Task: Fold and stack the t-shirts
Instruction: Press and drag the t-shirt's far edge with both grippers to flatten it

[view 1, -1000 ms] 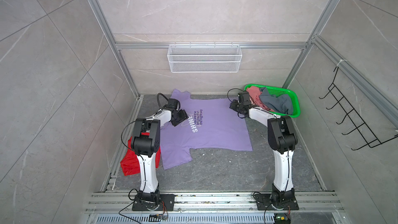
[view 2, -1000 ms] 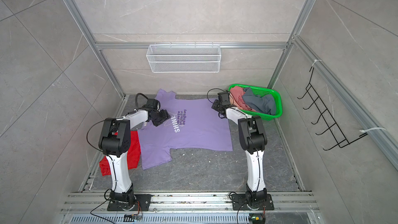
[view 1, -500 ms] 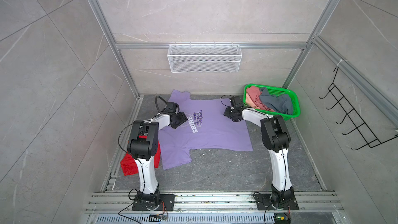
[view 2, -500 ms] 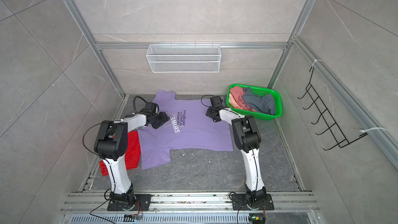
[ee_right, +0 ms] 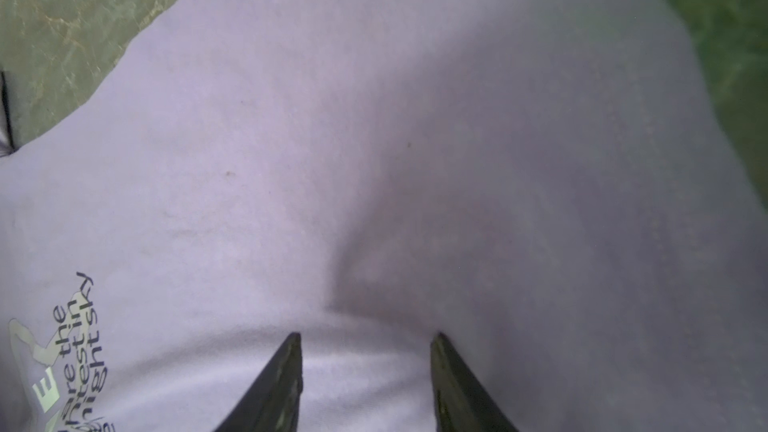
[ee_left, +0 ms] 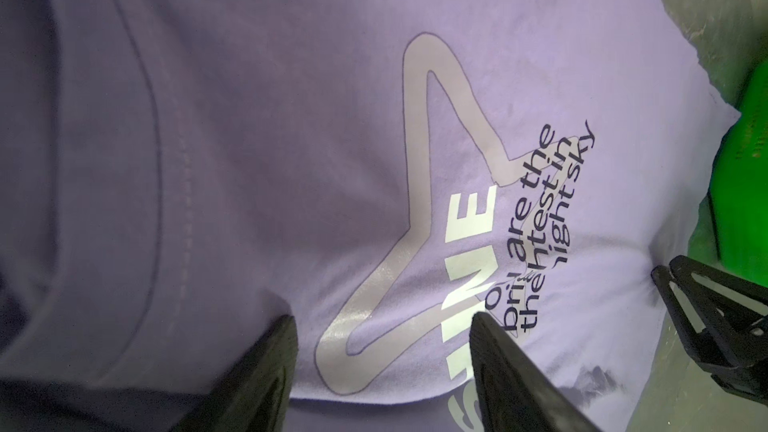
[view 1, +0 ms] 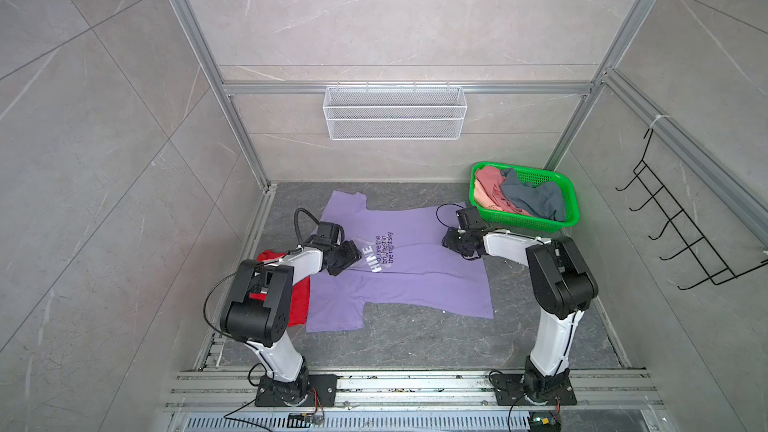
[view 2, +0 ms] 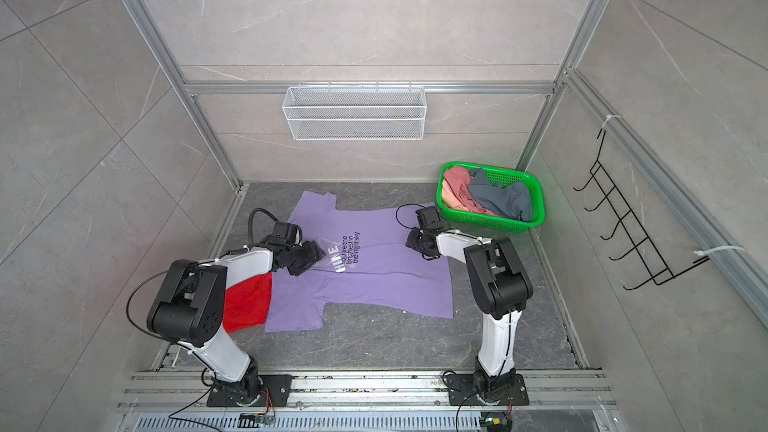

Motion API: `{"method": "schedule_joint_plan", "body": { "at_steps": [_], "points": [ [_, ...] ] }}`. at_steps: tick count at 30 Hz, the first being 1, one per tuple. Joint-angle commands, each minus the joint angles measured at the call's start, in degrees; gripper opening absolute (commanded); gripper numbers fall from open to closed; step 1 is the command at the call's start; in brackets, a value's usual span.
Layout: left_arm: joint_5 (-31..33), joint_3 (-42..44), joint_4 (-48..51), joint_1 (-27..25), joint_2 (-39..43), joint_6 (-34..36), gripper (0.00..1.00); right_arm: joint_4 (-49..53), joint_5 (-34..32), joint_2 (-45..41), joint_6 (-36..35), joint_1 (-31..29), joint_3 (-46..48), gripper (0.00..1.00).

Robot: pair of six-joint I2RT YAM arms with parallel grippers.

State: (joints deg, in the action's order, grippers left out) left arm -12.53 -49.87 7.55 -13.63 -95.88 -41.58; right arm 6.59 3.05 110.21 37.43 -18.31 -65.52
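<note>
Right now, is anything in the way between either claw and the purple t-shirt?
Nothing visible is. The left claw is open right over the star print on the lavender t-shirt. The right claw is open over plain cloth nearer the green basket. Only bare fabric shows between each pair of fingers.

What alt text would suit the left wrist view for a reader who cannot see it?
A lavender cotton t-shirt with a pale star outline and white SHINE lettering fills the view. The black fingers of the left gripper stand open over the print, and a green plastic basket shows at one edge.
</note>
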Motion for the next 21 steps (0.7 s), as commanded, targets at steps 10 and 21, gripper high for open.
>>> {"method": "schedule_joint_plan", "body": {
  "at_steps": [10, 21],
  "points": [
    [5.9, -22.9, 15.4, 0.2, -2.7, 8.9, 0.71, 1.3, -2.6, -2.6, -4.1, 0.1, -9.6, 0.57],
    [4.2, -49.8, 19.5, 3.4, -26.9, 10.1, 0.71, 2.6, 0.9, 18.8, 0.9, 1.5, -34.8, 0.58]
  ]
}}
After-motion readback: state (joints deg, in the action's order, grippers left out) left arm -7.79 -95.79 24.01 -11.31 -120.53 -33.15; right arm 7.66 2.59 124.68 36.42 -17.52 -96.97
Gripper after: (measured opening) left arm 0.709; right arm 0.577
